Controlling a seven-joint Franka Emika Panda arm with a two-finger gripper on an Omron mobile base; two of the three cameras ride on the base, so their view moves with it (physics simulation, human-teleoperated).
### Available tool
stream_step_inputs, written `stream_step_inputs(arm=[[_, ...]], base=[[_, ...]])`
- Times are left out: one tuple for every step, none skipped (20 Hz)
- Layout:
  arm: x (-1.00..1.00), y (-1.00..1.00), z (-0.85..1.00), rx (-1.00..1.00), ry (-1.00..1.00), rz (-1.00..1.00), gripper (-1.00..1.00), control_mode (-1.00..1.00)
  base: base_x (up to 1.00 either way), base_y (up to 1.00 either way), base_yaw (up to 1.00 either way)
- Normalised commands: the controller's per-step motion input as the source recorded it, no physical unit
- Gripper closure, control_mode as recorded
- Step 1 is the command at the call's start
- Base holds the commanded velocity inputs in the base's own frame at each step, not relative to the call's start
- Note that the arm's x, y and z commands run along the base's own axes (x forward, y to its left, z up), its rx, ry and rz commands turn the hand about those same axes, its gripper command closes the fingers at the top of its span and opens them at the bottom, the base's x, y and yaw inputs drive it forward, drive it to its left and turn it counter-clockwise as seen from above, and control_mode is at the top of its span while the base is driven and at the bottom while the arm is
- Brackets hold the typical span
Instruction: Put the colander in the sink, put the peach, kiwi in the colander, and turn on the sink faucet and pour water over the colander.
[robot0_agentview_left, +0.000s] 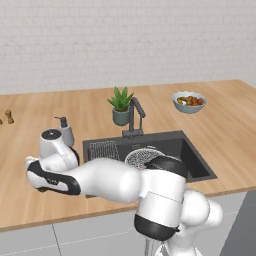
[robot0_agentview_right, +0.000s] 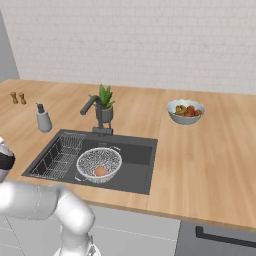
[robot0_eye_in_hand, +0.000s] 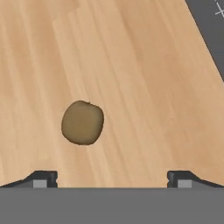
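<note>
The brown kiwi (robot0_eye_in_hand: 82, 122) lies on the wooden counter, a little ahead of my gripper (robot0_eye_in_hand: 112, 178) and left of its centre line. The jaws stand wide open with nothing between them. My arm reaches low over the counter left of the dark sink (robot0_agentview_left: 196, 156) (robot0_agentview_right: 136, 169). The mesh colander (robot0_agentview_left: 141, 157) (robot0_agentview_right: 99, 164) sits in the sink, and the pinkish-orange peach (robot0_agentview_right: 100, 171) rests inside it. The dark faucet (robot0_agentview_left: 134, 117) (robot0_agentview_right: 95, 112) stands behind the basin, its spout angled over it.
A wire rack (robot0_agentview_left: 104, 149) (robot0_agentview_right: 57, 155) fills the sink's left part. Behind the sink is a potted plant, and left of its back corner a soap pump (robot0_agentview_left: 64, 131) (robot0_agentview_right: 43, 119). A bowl of fruit (robot0_agentview_left: 189, 101) (robot0_agentview_right: 185, 111) stands at the right.
</note>
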Motion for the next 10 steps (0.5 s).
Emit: stream_step_inputs(arm=[[0.38,0.54,-0.52,-0.01,0.06,-0.13,-1.0,-1.0],[0.38,0.51,-0.5,-0.01,0.06,-0.13,-1.0,-1.0],[0.36,0.49,-0.51,-0.01,0.05,-0.13,-1.0,-1.0],[0.36,0.43,-0.52,-0.01,0.05,-0.13,-1.0,-1.0],[0.33,0.39,-0.54,-0.01,0.05,-0.12,-1.0,-1.0],[0.34,0.37,-0.55,-0.01,0.05,-0.12,-1.0,-1.0],[0.34,0.31,-0.51,0.0,0.05,-0.11,-1.0,-1.0],[0.32,0.25,-0.46,0.0,0.03,-0.11,-1.0,-1.0],[0.33,0.23,-0.43,0.0,0.03,-0.11,-1.0,-1.0],[0.34,0.21,-0.41,0.0,0.03,-0.09,-1.0,-1.0]], base=[[0.0,0.0,0.0],[0.0,0.0,0.0],[0.0,0.0,0.0],[0.0,0.0,0.0],[0.0,0.0,0.0],[0.0,0.0,0.0],[0.0,0.0,0.0],[0.0,0.0,0.0],[0.0,0.0,0.0],[0.0,0.0,0.0]])
